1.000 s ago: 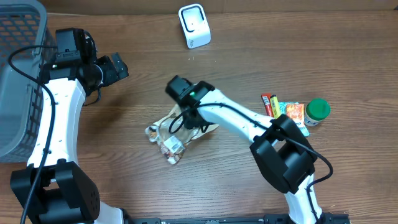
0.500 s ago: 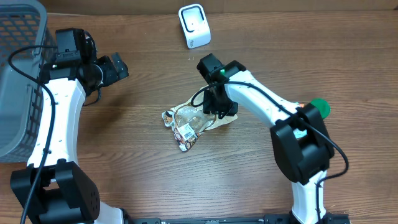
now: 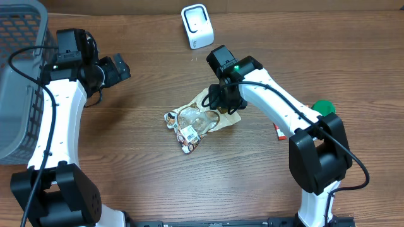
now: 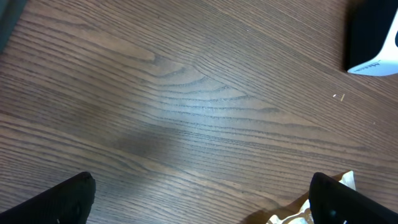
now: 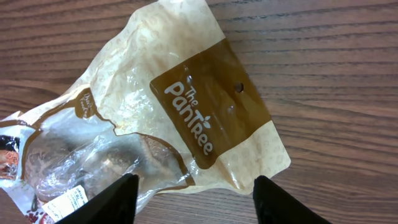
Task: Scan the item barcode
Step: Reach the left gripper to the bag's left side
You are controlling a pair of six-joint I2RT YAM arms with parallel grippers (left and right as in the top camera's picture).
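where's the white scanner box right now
The small white box-shaped plastic scanner stands near the far edge of the wooden table in the overhead view, about centre, beyond the clear-and-brown plastic snack bag.

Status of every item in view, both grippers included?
snack bag: flat on table, label up, not gripped
scanner: upright, nothing in front
green-lid jar: lid on, partly behind right arm
basket: upright at table's left
left gripper: fingers open, empty
right gripper: fingers open above the snack bag, empty
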